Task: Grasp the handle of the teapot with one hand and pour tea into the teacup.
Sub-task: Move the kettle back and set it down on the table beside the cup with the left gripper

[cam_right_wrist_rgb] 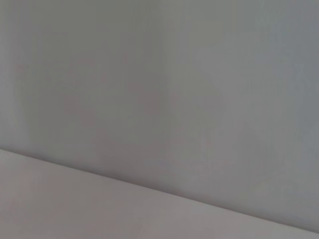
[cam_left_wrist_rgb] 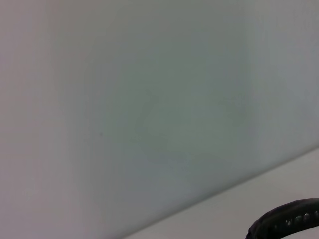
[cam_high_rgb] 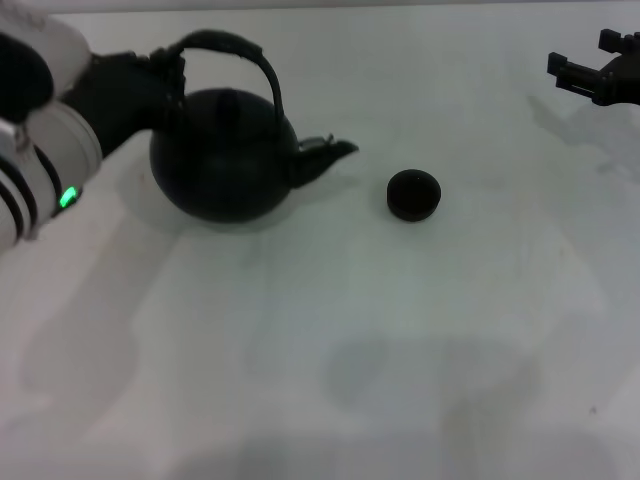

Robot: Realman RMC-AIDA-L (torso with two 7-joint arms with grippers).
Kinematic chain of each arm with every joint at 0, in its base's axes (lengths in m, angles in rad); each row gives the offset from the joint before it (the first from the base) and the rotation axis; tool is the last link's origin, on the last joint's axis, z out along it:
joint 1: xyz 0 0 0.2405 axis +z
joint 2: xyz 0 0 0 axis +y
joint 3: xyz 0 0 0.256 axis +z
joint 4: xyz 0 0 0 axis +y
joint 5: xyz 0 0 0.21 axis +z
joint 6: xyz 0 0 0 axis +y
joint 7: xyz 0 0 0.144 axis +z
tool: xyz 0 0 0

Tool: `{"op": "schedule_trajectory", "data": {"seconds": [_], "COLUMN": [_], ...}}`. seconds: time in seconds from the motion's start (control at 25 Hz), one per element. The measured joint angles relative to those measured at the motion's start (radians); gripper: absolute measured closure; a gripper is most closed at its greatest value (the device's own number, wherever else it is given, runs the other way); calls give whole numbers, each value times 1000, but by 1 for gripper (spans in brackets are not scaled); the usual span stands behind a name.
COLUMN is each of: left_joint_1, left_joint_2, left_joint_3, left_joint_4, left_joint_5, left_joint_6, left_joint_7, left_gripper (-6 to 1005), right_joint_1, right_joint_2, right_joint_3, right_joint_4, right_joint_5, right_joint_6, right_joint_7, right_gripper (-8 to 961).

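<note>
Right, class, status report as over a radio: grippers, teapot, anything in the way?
Left gripper at handle. Right gripper parked far right. Teapot held just above table, spout toward teacup. Path clear.

No readable text, label, brand, number or sign anywhere in view

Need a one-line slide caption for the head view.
Left gripper at the teapot handle; teacup beside spout; right gripper parked far right.

L arm: reaches in from left edge, wrist angled twd centre
L gripper (cam_high_rgb: 172,72): jaws hidden
R gripper (cam_high_rgb: 585,78): far right, raised, idle
</note>
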Motion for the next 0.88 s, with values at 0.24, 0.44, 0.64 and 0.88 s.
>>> {"op": "schedule_trajectory", "data": {"seconds": [0.24,0.44,0.64,0.88], "left_joint_1": [57,64,62,63], "left_joint_2": [-1,1,0,1], "left_joint_3": [60,75,85,90], "left_joint_4": [-21,-58,-69,-70], "left_joint_5": [6,7,6,6], "left_joint_6": [-105,-162,-173,-174], "left_joint_7": [52,61,62,74], "left_gripper": [885,886,888,889], "right_joint_1": [1,4,1,-1], "right_joint_2": [-3,-5,-7,-8], "right_joint_3": [0,0,0,1], "right_joint_4": [0,4,11,12], "right_joint_5": [0,-10,-11,-11], "right_joint_6": [-1,-3,-5,-5], "right_joint_7": [2,5,5,5], "right_gripper": [93,93,93,93]}}
